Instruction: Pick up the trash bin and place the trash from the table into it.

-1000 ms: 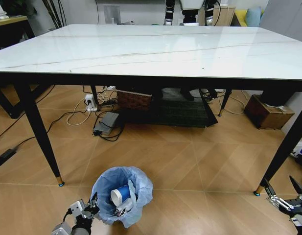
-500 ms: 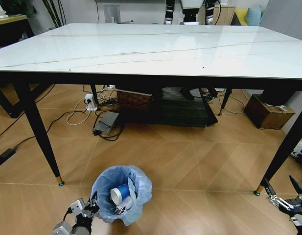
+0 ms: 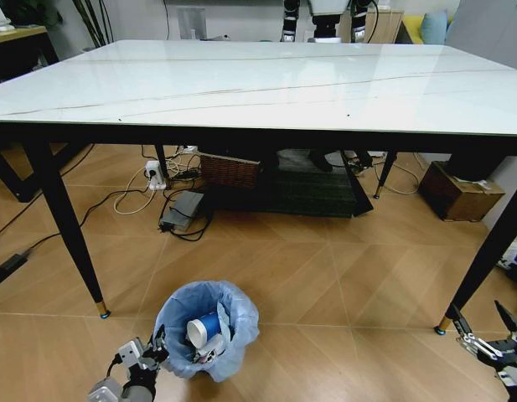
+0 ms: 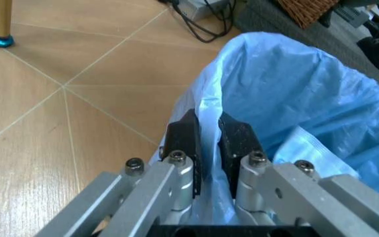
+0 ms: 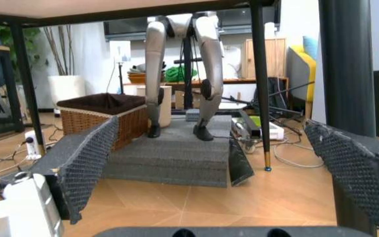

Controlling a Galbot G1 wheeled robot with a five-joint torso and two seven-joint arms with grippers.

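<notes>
Marble bench (image 3: 266, 84) is seen up top; bin (image 3: 206, 331) rim's pinched by left hand (image 3: 160, 350), bottom left; right hand (image 3: 484, 331) is spread open, bottom right.

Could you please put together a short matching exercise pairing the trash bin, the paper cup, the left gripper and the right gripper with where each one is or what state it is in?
Things:
1. trash bin
2. paper cup
3. left gripper
4. right gripper

States:
A. open, low beside a table leg, holding nothing
B. lying inside the blue bag
C. on the wooden floor in front of the table
D. shut on the bag-covered rim

Pairs: 1-C, 2-B, 3-D, 4-A
</notes>
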